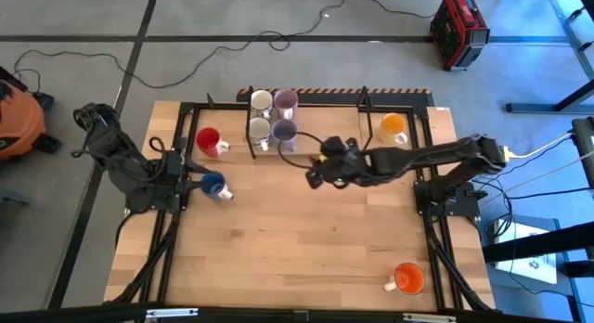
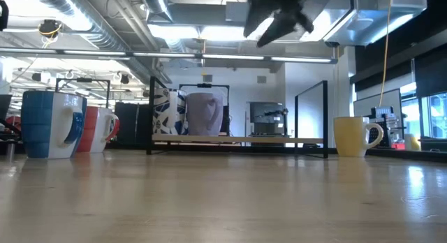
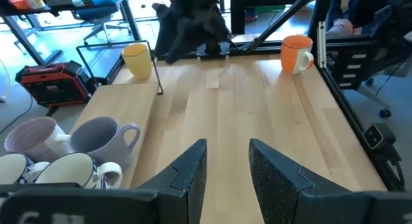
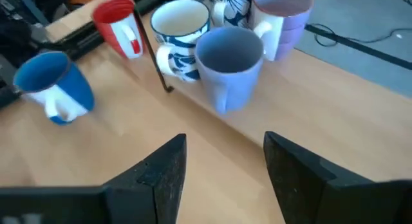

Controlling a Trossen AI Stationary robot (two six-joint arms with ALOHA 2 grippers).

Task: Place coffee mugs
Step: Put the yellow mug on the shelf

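Four mugs stand together on a low wooden rack (image 1: 325, 93) at the table's far edge: two white ones (image 1: 261, 102) (image 1: 259, 130) and two lavender ones (image 1: 286, 101) (image 1: 284, 131). A red mug (image 1: 209, 142) and a blue mug (image 1: 214, 185) stand on the table to their left. A yellow-orange mug (image 1: 393, 128) stands toward the far right, and an orange mug (image 1: 408, 278) near the right front corner. My right gripper (image 1: 314, 177) (image 4: 222, 163) is open and hangs high (image 2: 276, 26) in front of the lavender mug (image 4: 228, 63). My left gripper (image 1: 192, 177) (image 3: 226, 163) is partly open, high above the table.
The rack has a thin black frame with upright posts (image 2: 326, 117). Black rails (image 1: 172, 239) (image 1: 436, 239) run along the table's left and right sides. The bare wooden middle and near part of the table (image 1: 297, 239) is free room.
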